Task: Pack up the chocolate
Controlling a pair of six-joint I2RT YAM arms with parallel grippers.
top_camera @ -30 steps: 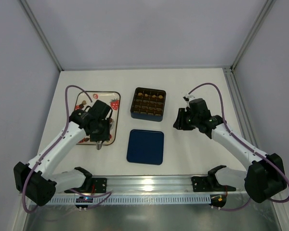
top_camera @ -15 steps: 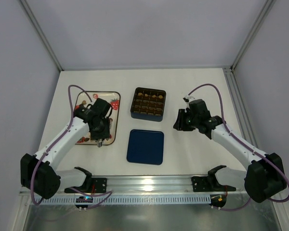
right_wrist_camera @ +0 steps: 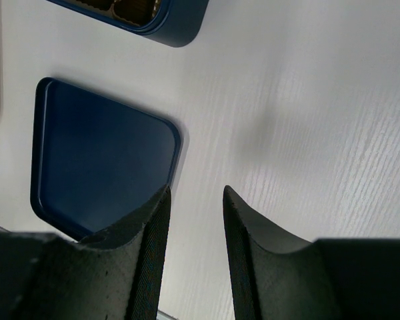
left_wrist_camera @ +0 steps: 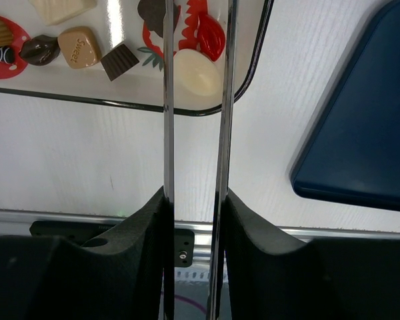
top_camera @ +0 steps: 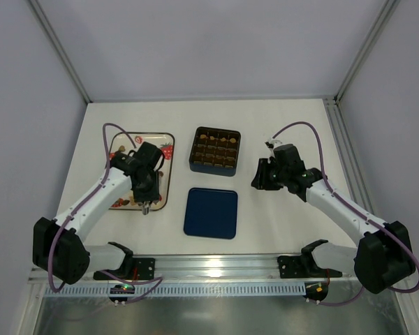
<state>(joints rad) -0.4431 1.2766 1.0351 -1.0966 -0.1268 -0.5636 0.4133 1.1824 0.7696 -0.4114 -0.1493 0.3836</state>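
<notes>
Hovering the left gripper (top_camera: 145, 206) over the near edge of the tray (left_wrist_camera: 67, 99), with long thin blades (left_wrist_camera: 168, 133) set narrow, seemingly to suit such small pieces. Straddles one cream chocolate (left_wrist_camera: 199, 72) just inside the tray's near corner, a blade on each side; cannot tell whether it is pinched yet. Shows other chocolate pieces lying loose farther along the tray. Holds the right gripper (right_wrist_camera: 195, 193) well apart from the tray, jaws moderately parted and empty, likely to stay clear of the pick.

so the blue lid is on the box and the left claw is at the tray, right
No: the top view shows the blue lid lying on the table near the open box, not on it. The left claw is at the tray.
</notes>
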